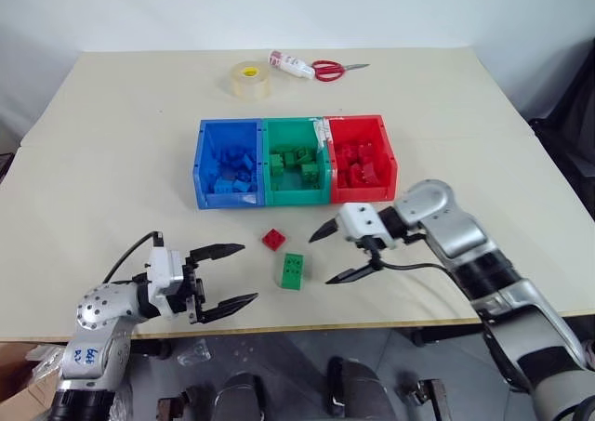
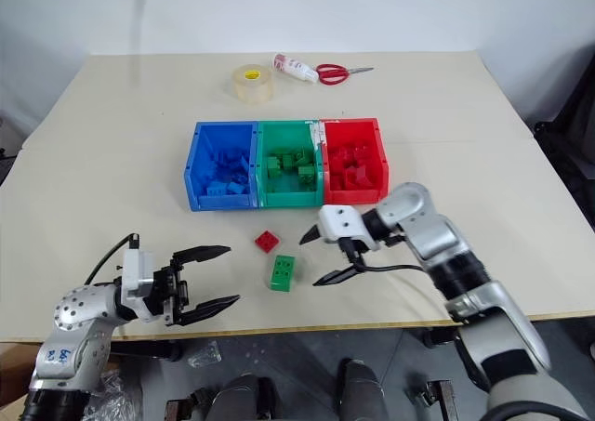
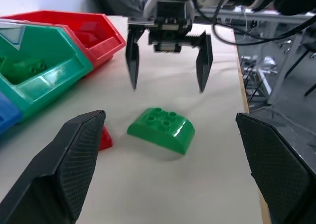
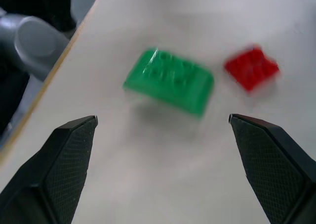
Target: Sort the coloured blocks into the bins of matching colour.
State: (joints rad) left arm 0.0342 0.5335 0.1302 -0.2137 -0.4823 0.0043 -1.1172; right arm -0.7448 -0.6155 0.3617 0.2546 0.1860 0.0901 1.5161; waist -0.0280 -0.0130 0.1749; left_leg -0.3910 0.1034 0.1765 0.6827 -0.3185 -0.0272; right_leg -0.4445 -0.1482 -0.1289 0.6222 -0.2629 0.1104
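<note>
A green brick (image 1: 292, 271) and a small red brick (image 1: 273, 239) lie loose on the table in front of the bins. The blue bin (image 1: 228, 164), green bin (image 1: 296, 161) and red bin (image 1: 360, 158) stand joined in a row, each holding bricks of its own colour. My left gripper (image 1: 228, 277) is open near the table's front edge, left of the green brick (image 3: 161, 130). My right gripper (image 1: 333, 253) is open just right of that brick, pointing at it, nothing between its fingers. In the right wrist view both loose bricks, green (image 4: 169, 81) and red (image 4: 252, 67), lie ahead.
At the table's far side sit a tape roll (image 1: 250, 79), a white tube (image 1: 291, 64) and red-handled scissors (image 1: 333, 69). The table's front edge (image 1: 307, 328) runs just below both grippers.
</note>
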